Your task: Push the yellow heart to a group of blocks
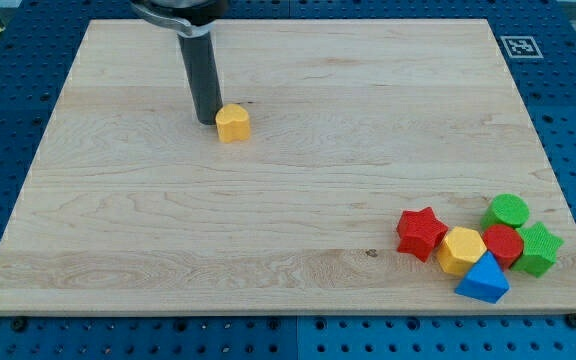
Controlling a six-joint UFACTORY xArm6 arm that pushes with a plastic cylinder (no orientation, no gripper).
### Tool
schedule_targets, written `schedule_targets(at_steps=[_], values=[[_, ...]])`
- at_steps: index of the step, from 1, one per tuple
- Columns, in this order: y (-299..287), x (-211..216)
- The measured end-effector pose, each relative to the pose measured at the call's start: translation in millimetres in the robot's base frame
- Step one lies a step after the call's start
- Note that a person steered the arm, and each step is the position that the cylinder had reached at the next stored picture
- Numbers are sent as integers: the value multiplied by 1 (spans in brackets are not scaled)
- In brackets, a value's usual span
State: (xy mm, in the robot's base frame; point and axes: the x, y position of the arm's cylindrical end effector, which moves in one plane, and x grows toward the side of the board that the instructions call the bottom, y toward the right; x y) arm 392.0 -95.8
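The yellow heart (233, 123) lies on the wooden board in the upper left part of the view. My tip (206, 121) stands just to the heart's left, touching or almost touching it. A group of blocks sits at the lower right: a red star (421, 233), a yellow hexagon (460, 249), a blue triangle (484, 279), a red block (504, 244), a green cylinder (508, 211) and a green star (539, 249). The group is far from the heart, down and to the right.
The wooden board (268, 220) rests on a blue perforated table. A black and white marker tag (519, 46) sits at the board's upper right corner. The group lies close to the board's right and bottom edges.
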Motion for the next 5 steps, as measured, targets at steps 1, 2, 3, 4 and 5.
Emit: schedule_targets(at_steps=[1,2,3,4,5], values=[[19,10],[44,21],[80,39],[123,63],[168,88]])
